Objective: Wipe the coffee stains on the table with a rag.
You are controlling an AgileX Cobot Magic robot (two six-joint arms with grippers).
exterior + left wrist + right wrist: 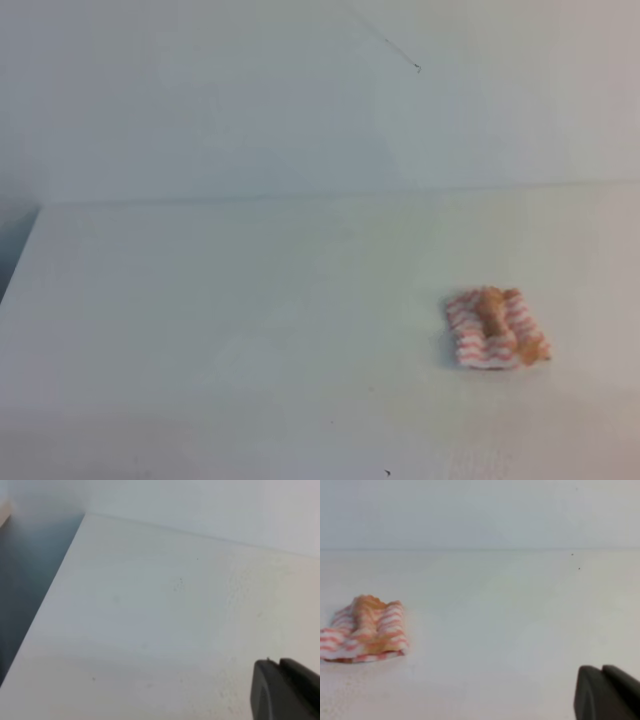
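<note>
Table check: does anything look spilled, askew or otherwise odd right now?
No coffee blotch shows on the table in any view. The one oddity is the rag, right of centre: it lies bunched rather than flat, with orange-brown smudges along its raised fold. Neither arm is touching it.

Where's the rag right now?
The rag lies crumpled on the table, right of centre in the high view, alone; the right wrist view shows it at left.

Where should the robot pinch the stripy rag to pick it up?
Probably the raised orange-brown ridge running down the middle of the rag, coming straight down from above. The rest lies flat on the table, so the bunched fold gives fingers something to close on.
</note>
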